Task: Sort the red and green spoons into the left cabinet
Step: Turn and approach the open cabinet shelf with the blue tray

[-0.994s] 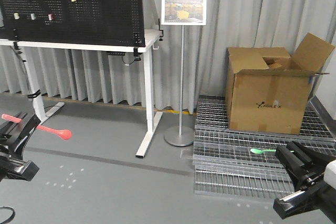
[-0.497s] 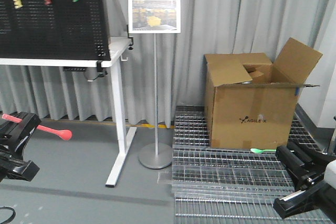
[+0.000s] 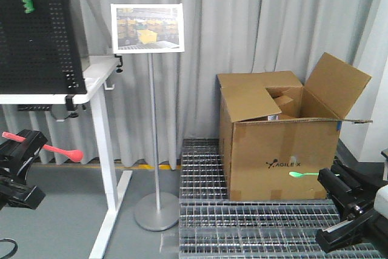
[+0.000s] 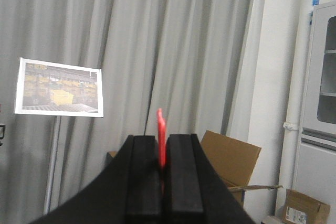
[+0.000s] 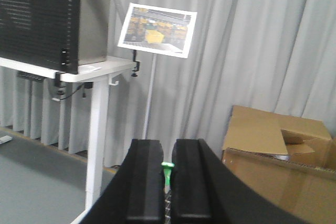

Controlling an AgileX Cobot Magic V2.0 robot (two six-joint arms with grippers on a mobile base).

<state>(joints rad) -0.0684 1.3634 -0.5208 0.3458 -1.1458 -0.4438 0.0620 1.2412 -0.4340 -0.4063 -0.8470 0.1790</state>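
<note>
The left gripper [image 3: 33,144] is clamped on the red spoon [image 3: 66,151], whose bowl sticks out clear of the fingers. The right gripper [image 3: 330,180] pinches the green spoon [image 3: 300,174] likewise. Carrying well likely calls for firm, level grips, as the cabinet is only partly in view. There is one red spoon and one green; ahead are two cardboard boxes [image 3: 279,156] and one sign stand [image 3: 148,28].

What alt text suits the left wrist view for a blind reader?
The black left claw is shut on a red spoon that sticks out past its tips. Behind hang grey curtains, with a sign at the picture's left and a cardboard box lower right.
</note>
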